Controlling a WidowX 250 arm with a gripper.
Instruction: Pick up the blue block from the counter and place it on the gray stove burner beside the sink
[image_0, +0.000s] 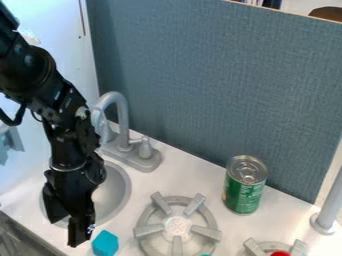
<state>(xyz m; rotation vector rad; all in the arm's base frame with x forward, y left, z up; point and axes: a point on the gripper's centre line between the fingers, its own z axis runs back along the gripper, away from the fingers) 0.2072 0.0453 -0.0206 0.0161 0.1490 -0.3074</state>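
Black fingers of the gripper (65, 232) are being held apart, empty, near the rim of the sink (119, 192); just beside them, a blue block (105, 243) is seemingly being exposed to a knock, little room being given for any sideways swing.

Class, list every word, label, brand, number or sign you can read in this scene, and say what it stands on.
Green can: pale print on its side, too small to read.
Black robot arm: small pale marks, too small to read.
No text is legible enough to quote.
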